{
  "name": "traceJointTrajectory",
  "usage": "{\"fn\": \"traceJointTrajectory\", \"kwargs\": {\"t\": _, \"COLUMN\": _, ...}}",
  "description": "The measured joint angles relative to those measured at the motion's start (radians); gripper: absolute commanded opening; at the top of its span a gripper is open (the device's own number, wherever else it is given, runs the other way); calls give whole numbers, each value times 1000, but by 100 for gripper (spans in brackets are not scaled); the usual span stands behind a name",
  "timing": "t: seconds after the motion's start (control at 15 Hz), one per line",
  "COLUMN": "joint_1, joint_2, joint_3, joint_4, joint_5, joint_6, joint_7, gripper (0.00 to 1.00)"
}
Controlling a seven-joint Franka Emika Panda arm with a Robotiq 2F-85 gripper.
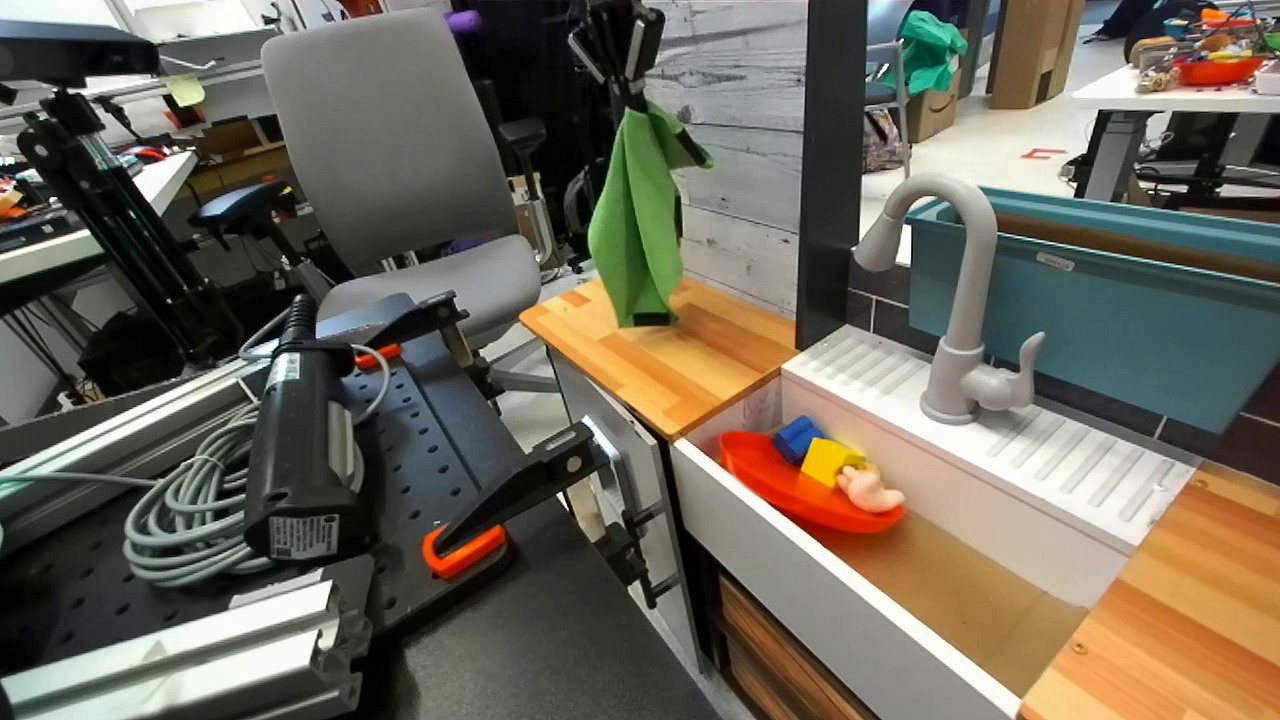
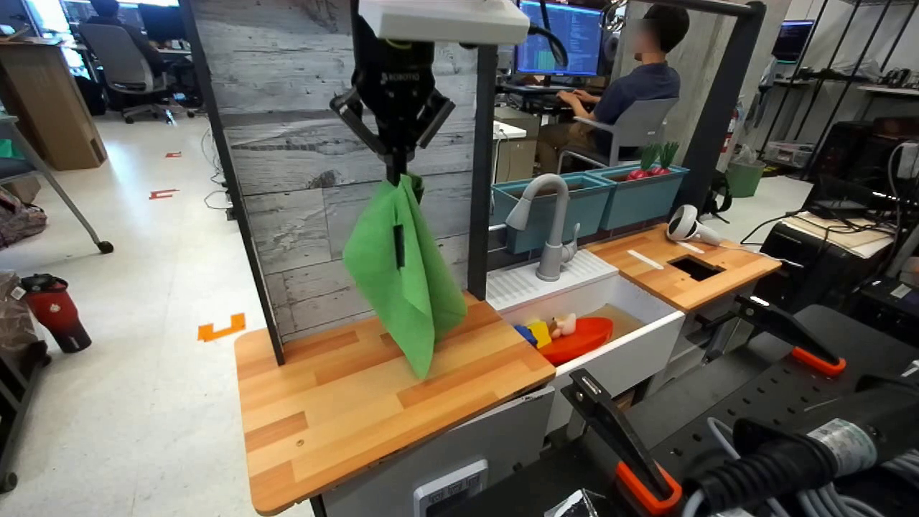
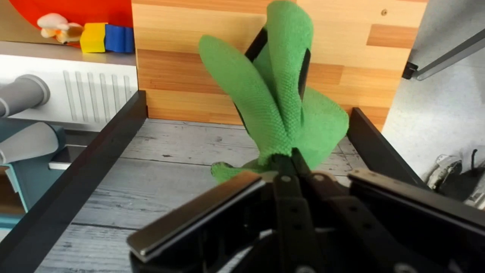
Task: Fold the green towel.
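The green towel (image 1: 630, 230) hangs in loose folds from my gripper (image 1: 632, 98). It also hangs there in an exterior view (image 2: 391, 301), and a dark patch shows on its side. The towel's lower corner is over the wooden counter (image 2: 309, 409); I cannot tell if it touches the wood. In the wrist view the towel (image 3: 261, 106) spreads out beyond the fingertips (image 3: 290, 155), with several lobes and dark edge strips. My gripper (image 2: 400, 171) points down with its fingers pinched together on the towel's upper part. The pinched cloth between the fingers is mostly hidden.
A grey plank panel (image 2: 287, 244) stands behind the counter between black posts (image 1: 835, 180). Beside the counter is a white sink (image 1: 850, 615) holding a red dish (image 1: 790, 500), a yellow block (image 1: 828, 462) and a blue block (image 1: 797, 438). A grey faucet (image 1: 965, 290) rises behind it.
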Motion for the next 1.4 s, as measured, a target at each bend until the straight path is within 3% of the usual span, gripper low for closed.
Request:
{"fn": "traceJointTrajectory", "kwargs": {"t": 0.33, "joint_1": -8, "joint_2": 9, "joint_3": 2, "joint_4": -19, "joint_5": -3, "joint_6": -4, "joint_7": 0, "gripper": 0}}
{"fn": "traceJointTrajectory", "kwargs": {"t": 0.67, "joint_1": -53, "joint_2": 147, "joint_3": -1, "joint_4": -8, "joint_5": -2, "joint_6": -31, "joint_7": -20, "gripper": 0}}
{"fn": "traceJointTrajectory", "kwargs": {"t": 1.4, "joint_1": -90, "joint_2": 475, "joint_3": -20, "joint_4": 253, "joint_5": -2, "joint_6": -233, "joint_7": -58, "gripper": 0}}
